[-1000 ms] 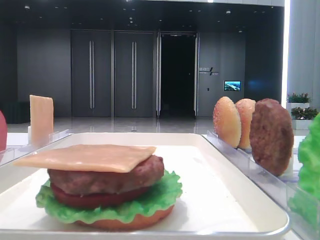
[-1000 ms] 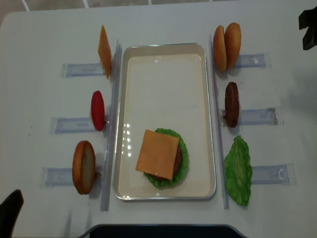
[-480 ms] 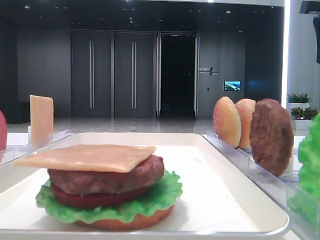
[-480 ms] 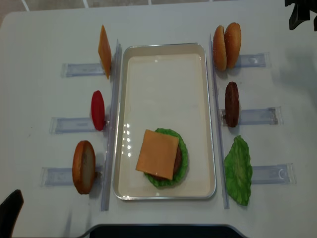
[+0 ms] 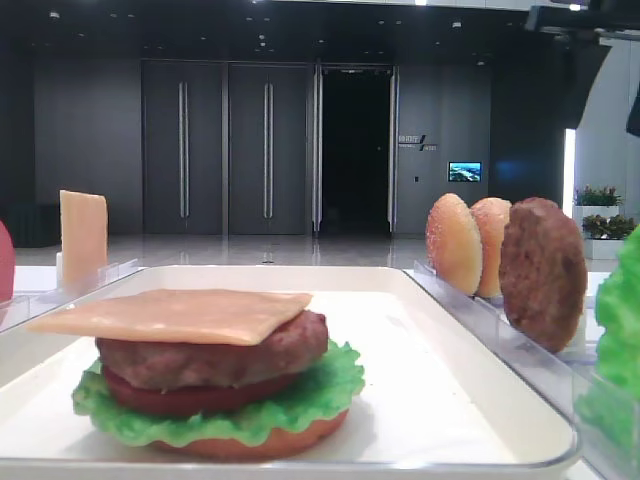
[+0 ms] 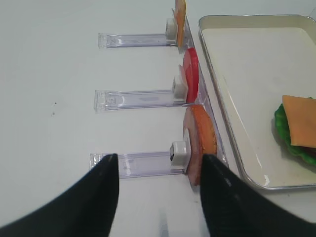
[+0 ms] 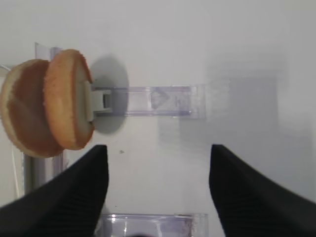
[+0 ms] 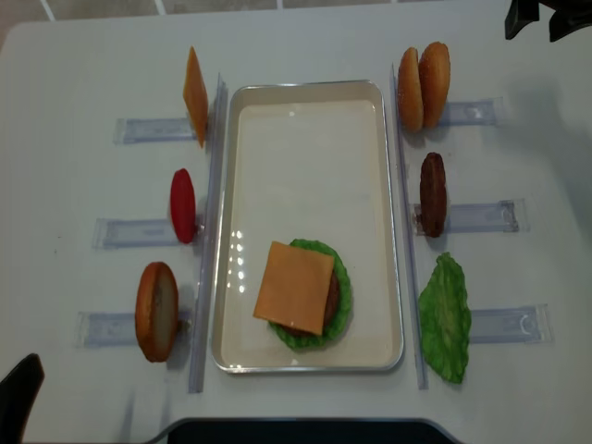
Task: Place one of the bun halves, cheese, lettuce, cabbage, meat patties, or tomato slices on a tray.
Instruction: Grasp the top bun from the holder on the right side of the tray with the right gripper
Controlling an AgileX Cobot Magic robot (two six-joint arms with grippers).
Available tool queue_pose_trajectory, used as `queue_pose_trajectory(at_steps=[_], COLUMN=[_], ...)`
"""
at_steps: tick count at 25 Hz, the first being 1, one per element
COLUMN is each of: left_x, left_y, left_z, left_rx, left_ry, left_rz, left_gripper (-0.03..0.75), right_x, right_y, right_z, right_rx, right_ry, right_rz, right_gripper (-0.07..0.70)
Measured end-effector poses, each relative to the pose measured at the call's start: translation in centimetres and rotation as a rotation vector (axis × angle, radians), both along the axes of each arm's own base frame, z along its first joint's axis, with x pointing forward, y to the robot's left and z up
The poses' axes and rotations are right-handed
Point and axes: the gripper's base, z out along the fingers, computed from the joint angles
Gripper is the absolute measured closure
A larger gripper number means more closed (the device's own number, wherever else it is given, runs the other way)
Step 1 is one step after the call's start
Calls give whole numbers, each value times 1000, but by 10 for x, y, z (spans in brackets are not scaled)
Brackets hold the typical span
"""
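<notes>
Bun halves (image 7: 47,106) racked, apparently untouched.

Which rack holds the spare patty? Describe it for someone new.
Start at the white tray mid-table. Three clear racks line its right side; the patty stands on edge in the middle one. It's the only dark-brown disc there, between the tan buns and the green lettuce.

A lobby or exhibition hall: dark panelled doors (image 5: 225,150), a wall screen (image 5: 464,171), planters (image 5: 598,196), white worktop (image 8: 305,46).
</notes>
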Motion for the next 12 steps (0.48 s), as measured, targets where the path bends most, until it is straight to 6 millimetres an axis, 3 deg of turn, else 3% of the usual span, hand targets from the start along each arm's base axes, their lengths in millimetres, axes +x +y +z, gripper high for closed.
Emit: queue_pose_trajectory(at_steps=[12], left_x=[0], left_y=[0], left_z=[0], left_rx=[0], left_ry=[0], left_rz=[0], left_gripper=[307], right_x=[-16], right_y=[82], right_z=[0], right_rx=[33], right_ry=[-7], right_rz=[52], right_gripper=[180])
